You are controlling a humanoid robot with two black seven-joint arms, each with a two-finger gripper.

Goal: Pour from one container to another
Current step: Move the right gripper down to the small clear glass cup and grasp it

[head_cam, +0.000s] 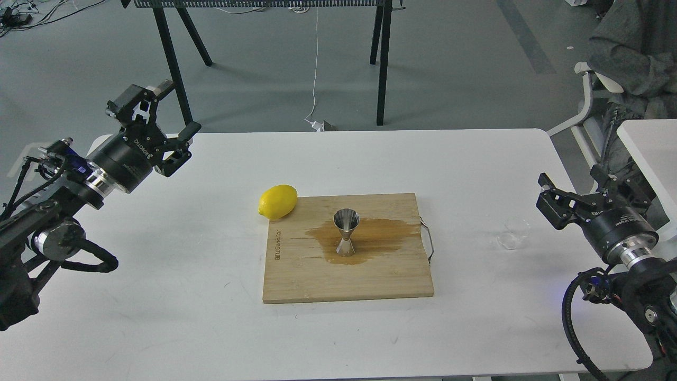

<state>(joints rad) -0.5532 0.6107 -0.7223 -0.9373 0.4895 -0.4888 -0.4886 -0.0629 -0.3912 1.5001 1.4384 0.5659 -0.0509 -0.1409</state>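
Nearest the head camera, the bare front of the white counter (158, 328) carries nothing; just beyond it lies the wooden cutting board (346, 248), flat and roughly central; on the board the steel jigger (346, 233) stands upright on its narrow cone, wide mouth up, in the middle of a dark wet stain (365, 238) that spreads across the wood toward the board's right edge; a lemon (278, 201) rests on the counter touching the board's far left corner.

Off the board to the right, the clear cup (514, 233) sits on the counter, well apart from the jigger and near the right pincer (550, 203); whether the cup is upright or tipped, and whether any liquid is in it, is too faint to tell.

As a judgement: the stain suggests liquid has reached the board, yet the jigger's contents cannot be seen, so a finished pour cannot be confirmed; neither pincer holds anything, so either the cup has been put down after pouring or a grasp, lift, carry and tilt over the jigger are all left.

Right arm: enters low from the right edge, wrist level, pincer pointing left toward the cup, fingers apart and not touching it.

Left arm: raised above the counter's far left corner, its left pincer (169, 119) angled up and away, fingers spread wide, far from both containers.
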